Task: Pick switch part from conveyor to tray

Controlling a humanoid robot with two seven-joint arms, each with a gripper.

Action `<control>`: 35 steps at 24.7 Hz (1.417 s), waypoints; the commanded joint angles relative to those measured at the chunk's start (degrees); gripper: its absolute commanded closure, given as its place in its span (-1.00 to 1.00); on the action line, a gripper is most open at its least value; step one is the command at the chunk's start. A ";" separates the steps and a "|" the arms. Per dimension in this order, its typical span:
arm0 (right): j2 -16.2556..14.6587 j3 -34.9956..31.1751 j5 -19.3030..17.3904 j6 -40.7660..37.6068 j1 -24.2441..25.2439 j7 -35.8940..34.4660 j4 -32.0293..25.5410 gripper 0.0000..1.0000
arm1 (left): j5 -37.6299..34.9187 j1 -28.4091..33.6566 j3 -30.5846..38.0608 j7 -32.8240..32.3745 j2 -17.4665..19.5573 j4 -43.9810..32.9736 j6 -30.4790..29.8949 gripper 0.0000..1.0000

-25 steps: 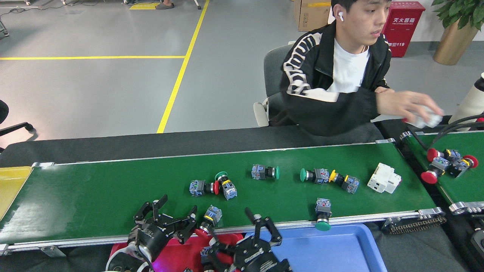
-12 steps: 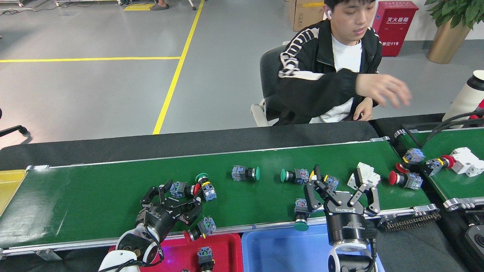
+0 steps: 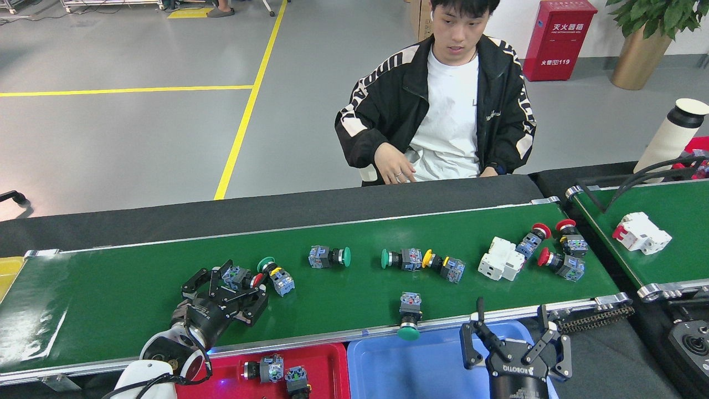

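Since half a second ago the right gripper (image 3: 514, 332) has pulled back off the belt and now hangs over the blue tray (image 3: 432, 368) at the near edge, its fingers spread and holding nothing. The person (image 3: 443, 105) has lowered the raised arm and now sits with hands near the far edge of the black surface (image 3: 221, 213).

The left gripper (image 3: 224, 288) rests over the conveyor (image 3: 111, 293), with its fingertips at a red-capped switch part (image 3: 239, 277) that touches a green-capped one (image 3: 274, 274); whether a fingertip actually touches the red-capped piece I cannot tell.

Further along the belt lie a green-capped switch (image 3: 328, 257), then a green and yellow pair (image 3: 424, 261) lying end to end, then a white block (image 3: 501, 259) touching a cluster of three red-capped switches (image 3: 554, 249) near the right end. One more green-capped switch (image 3: 410, 316) sits on the near rail, its cap hanging over the edge toward the blue tray.

The red tray (image 3: 327, 366) (only partly in view at the bottom) holds two switch parts (image 3: 277, 372) side by side. On the shorter belt (image 3: 664, 210) to the right lies another white block (image 3: 641, 233) with a red part at one end.
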 commanded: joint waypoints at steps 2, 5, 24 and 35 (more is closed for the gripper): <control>-0.25 0.80 0.00 -1.01 -1.03 0.17 -0.61 -1.00 | 2.75 1.22 4.48 0.62 0.71 -3.24 -3.84 0.69; 1.42 5.20 -0.17 -3.65 -3.58 2.72 1.67 -1.00 | 6.00 5.09 12.65 0.18 2.11 -8.25 -11.75 0.69; 6.43 17.59 -7.12 -4.00 -17.73 8.69 21.18 0.84 | 9.34 33.39 18.28 2.03 1.67 -31.19 -25.55 -1.00; 2.65 21.81 -6.76 -7.78 -14.39 4.30 9.85 0.97 | 8.90 33.12 37.53 1.15 -8.26 -30.49 -20.98 -1.00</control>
